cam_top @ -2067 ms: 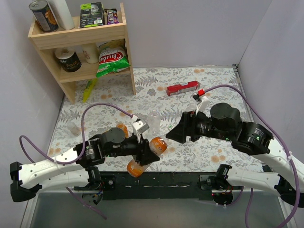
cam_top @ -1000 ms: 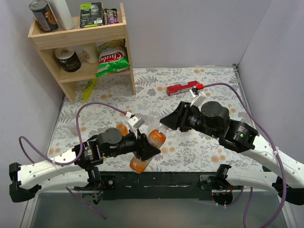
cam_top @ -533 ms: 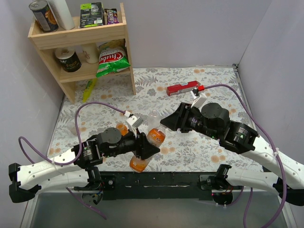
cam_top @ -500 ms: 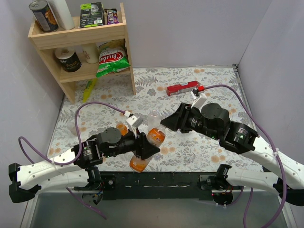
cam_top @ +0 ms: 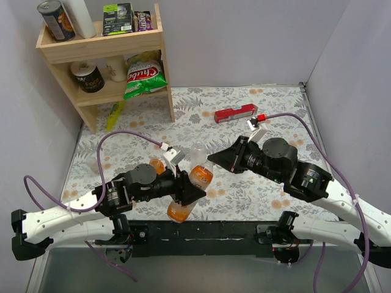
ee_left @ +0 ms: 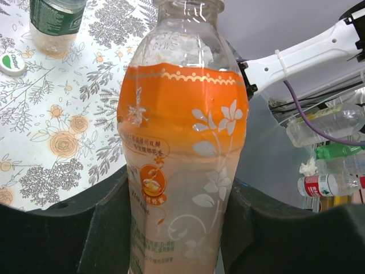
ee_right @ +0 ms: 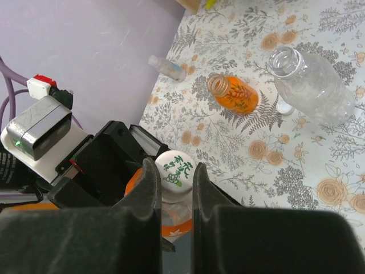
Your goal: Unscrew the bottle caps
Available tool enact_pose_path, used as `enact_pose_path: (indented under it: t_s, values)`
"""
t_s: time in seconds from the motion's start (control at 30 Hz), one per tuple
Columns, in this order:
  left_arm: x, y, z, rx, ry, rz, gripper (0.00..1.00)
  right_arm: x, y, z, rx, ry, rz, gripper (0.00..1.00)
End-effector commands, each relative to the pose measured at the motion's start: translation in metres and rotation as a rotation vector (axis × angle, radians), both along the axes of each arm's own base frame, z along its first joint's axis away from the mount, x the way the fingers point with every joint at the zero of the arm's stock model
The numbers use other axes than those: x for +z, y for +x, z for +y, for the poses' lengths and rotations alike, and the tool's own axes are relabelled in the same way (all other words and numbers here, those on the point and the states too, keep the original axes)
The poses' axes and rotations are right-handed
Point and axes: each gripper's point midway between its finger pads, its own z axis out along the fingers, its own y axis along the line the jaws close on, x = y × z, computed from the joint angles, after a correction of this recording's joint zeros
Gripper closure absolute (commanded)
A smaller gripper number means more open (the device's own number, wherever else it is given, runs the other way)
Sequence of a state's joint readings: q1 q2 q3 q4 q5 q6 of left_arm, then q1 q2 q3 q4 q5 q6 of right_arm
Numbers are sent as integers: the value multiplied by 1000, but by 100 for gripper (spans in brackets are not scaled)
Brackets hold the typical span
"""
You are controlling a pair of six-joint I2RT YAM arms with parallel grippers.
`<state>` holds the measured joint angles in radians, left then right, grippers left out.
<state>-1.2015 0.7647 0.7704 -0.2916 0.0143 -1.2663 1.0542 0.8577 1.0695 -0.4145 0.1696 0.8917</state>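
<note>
The left gripper is clamped round the lower body of the slim bottle, with one black finger pressed to each side. In the top view the slim bottle is tilted, its base toward the arms' bases and its top leaning away to the right.

The right gripper is at that top. Its jaws are drawn in narrow, with the pale cap, printed in green, pinched between them. The pale cap sits directly over the slim bottle's orange shoulder; I cannot tell whether it is still threaded on.

Just beyond the slim bottle's top is the clear bottle, its mouth open. Beyond and left of the slim bottle is the short bottle, also uncapped. A white cap lies between those two.

In the left wrist view, past the slim bottle's left shoulder, the green-label bottle stands with a green-marked cap near it.
</note>
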Motion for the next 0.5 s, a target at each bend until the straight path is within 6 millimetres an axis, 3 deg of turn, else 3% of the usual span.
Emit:
enact_pose_path:
  t_s: [0.0,0.2,0.47]
  values:
    - [45,-17,-2,-92,-170,-52,73,31,-2,5,40,119,-120,99]
    - [68,-40,-6,-224,-283,-68,73,61,-19,12,179,163,-291,99]
    - [99,-65,-3,-359,-375,-83,73,100,-58,16,437,210,-573,99]
